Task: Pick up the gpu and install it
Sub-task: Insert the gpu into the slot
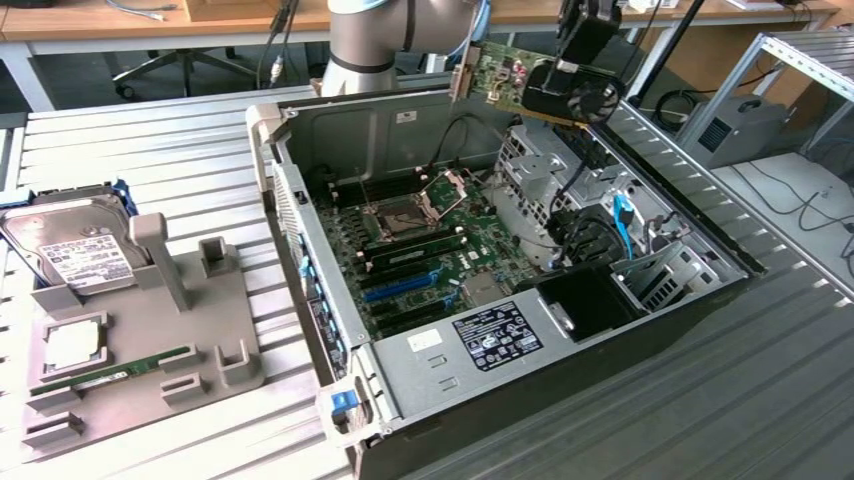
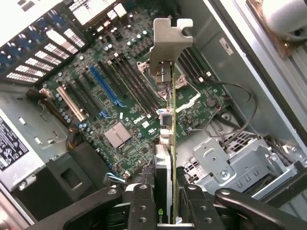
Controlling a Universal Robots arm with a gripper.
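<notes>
A large grey metal computer case [image 1: 287, 200] lies open below the claw, its green motherboard [image 2: 120, 96] facing up. The claw [image 2: 167, 206] pinches the gpu [image 2: 165, 158], a flat green circuit card with a black fan. The card hangs on edge above the board, likely so it can drop into a slot. Its silver bracket [image 2: 170, 43] sits at the end farthest from the claw.
</notes>
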